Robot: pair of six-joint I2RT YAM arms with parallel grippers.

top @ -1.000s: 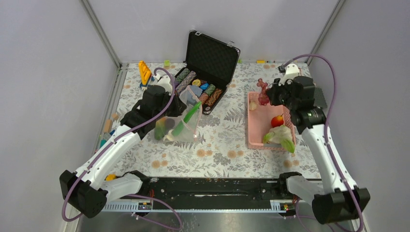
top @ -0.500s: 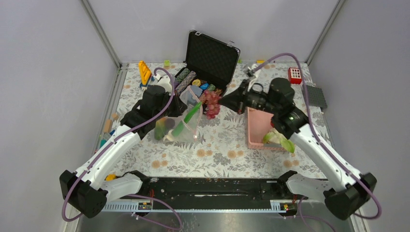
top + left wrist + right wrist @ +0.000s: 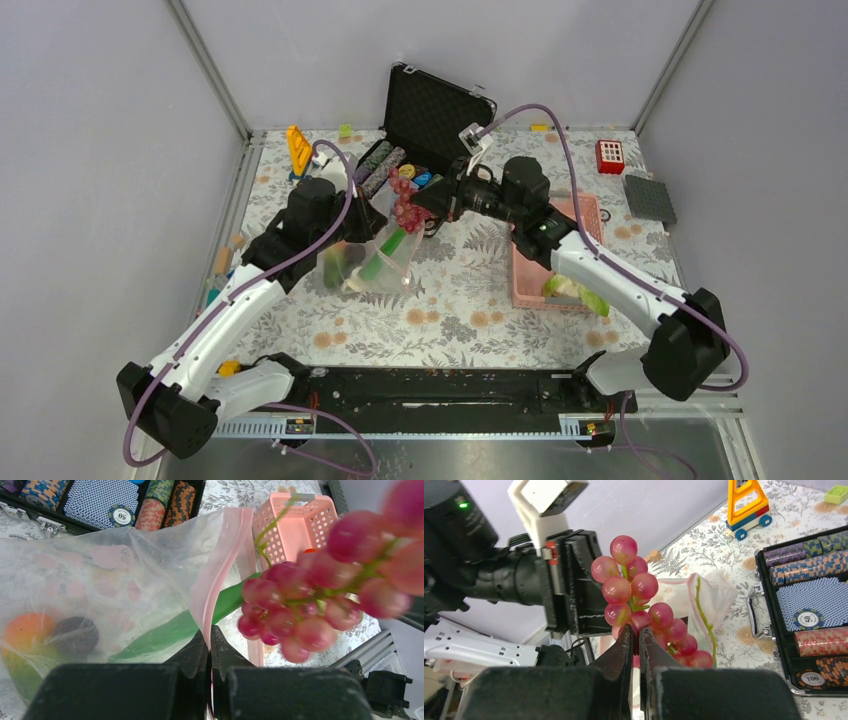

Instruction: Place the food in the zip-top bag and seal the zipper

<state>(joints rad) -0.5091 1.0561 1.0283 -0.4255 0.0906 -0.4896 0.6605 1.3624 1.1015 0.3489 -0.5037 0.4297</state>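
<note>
While near bag [image 3: 100, 575], grapes [image 3: 631, 597] in right hand [image 3: 635, 632]

3 plain, pale grey-lilac panels close the scene: a left wall [image 3: 100, 150], a far wall [image 3: 440, 40] and a right wall [image 3: 770, 120]. 2 slanted aluminium posts stand at the far corners, 1 at left [image 3: 208, 70] and 1 at right [image 3: 675, 65]. The table [image 3: 470, 310] wears a white cloth printed with grey ferns and orange flowers. A black rail [image 3: 440, 390] runs along its near edge, with a brushed metal sheet [image 3: 480, 462] nearer still. The light is soft and even.
</note>
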